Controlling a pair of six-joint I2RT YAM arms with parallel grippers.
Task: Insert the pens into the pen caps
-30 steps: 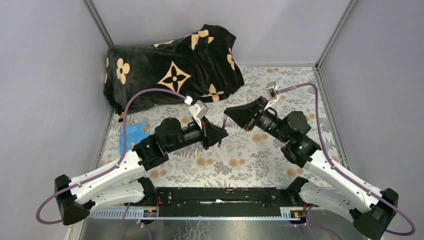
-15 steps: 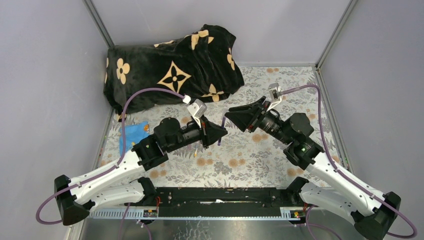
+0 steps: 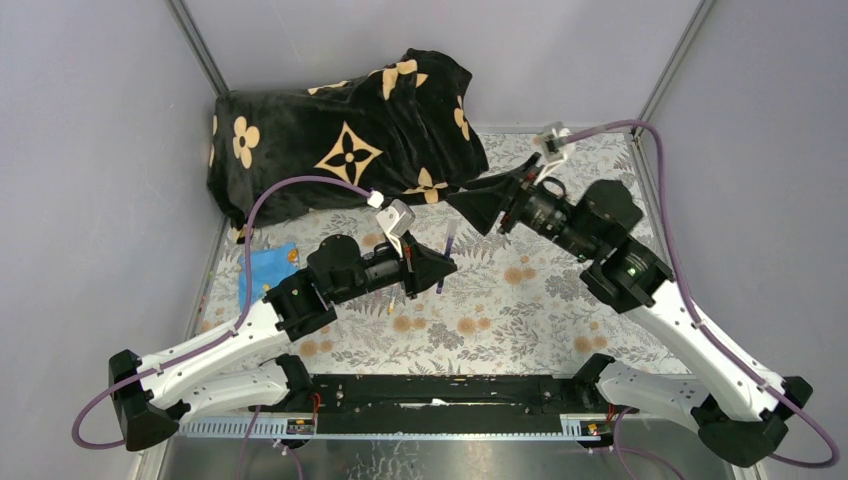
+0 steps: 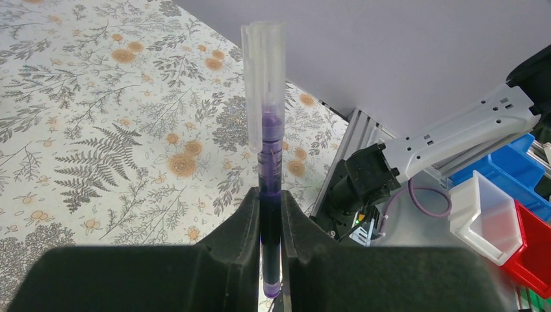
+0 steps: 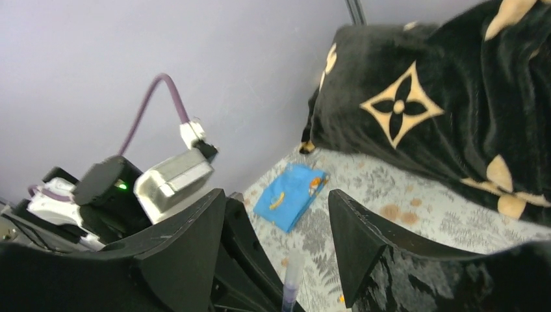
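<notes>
A dark purple pen (image 4: 269, 188) stands upright between the fingers of my left gripper (image 4: 269, 211), which is shut on its lower barrel. A translucent pen cap (image 4: 262, 78) sits over the pen's upper end. In the top view the left gripper (image 3: 437, 268) holds the pen (image 3: 444, 258) over the middle of the table, cap end (image 3: 449, 236) pointing away. My right gripper (image 3: 462, 203) hangs apart from it, further back and to the right. In the right wrist view that gripper (image 5: 276, 198) stands open and holds nothing, with the cap (image 5: 292, 270) below it.
A black blanket with tan flowers (image 3: 340, 140) is heaped at the back left. A blue flat card (image 3: 268, 268) lies on the floral tablecloth (image 3: 520, 300) by the left wall. Grey walls close in both sides. Coloured bins (image 4: 507, 208) stand beyond the table's edge.
The right gripper has opened and moved up, away from the capped end of the pen. The left gripper has stayed still with the pen.
</notes>
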